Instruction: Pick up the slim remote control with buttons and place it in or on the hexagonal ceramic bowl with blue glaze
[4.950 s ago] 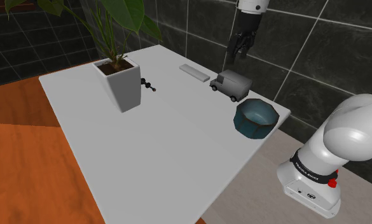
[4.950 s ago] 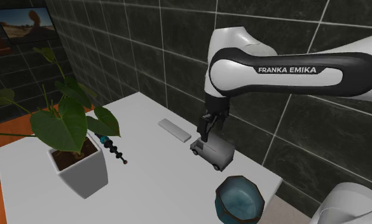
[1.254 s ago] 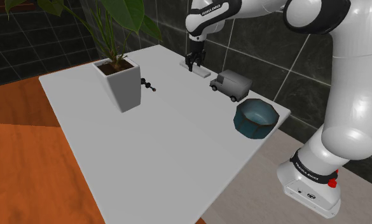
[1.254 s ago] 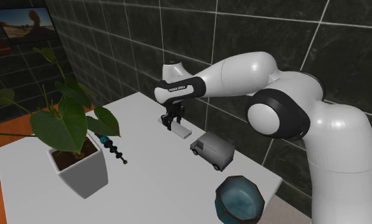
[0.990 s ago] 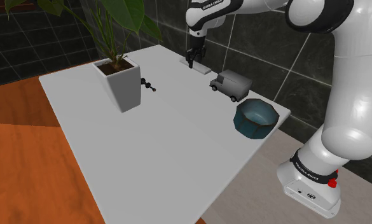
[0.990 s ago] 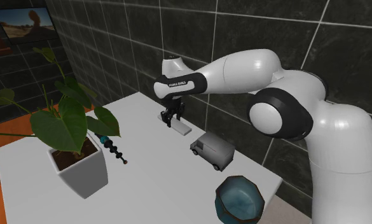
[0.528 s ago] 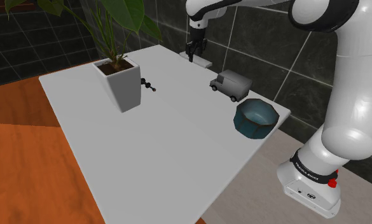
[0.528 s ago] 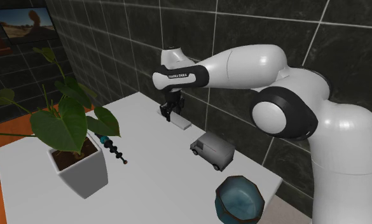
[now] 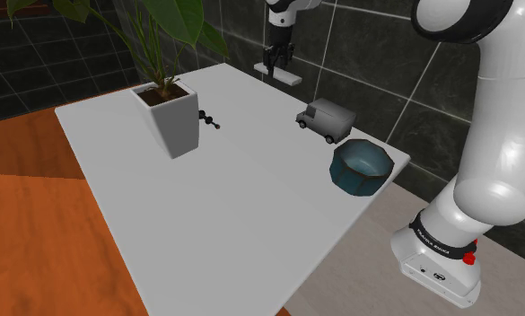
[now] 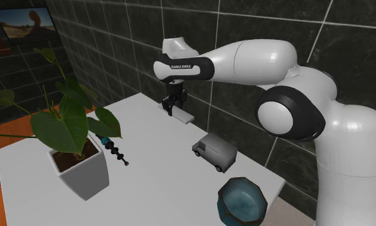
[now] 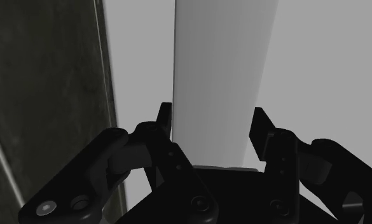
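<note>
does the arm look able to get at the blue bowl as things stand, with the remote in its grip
Probably yes. The end effector clasps the remote above the table. The bowl sits open and empty, and the toy van between them is low, so a path over it looks free.

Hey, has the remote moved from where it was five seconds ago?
Yes. The gripper has lifted the remote off the table. In the shoulder view it is now higher up than before, farther from the toy van.
</note>
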Action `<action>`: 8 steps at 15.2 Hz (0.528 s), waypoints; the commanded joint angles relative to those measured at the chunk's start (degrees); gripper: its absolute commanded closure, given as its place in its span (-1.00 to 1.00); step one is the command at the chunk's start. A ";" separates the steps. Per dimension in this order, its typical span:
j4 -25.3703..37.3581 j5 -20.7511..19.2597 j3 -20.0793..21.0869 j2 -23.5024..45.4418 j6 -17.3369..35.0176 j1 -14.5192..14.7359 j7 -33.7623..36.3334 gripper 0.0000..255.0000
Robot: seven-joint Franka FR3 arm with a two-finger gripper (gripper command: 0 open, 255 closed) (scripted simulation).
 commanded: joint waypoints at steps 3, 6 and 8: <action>3.39 -0.03 0.02 0.10 -3.29 0.03 0.17 1.00; 5.82 -0.04 0.01 0.18 -5.64 0.00 0.20 1.00; 7.19 -0.04 0.00 0.28 -6.90 -0.02 0.22 1.00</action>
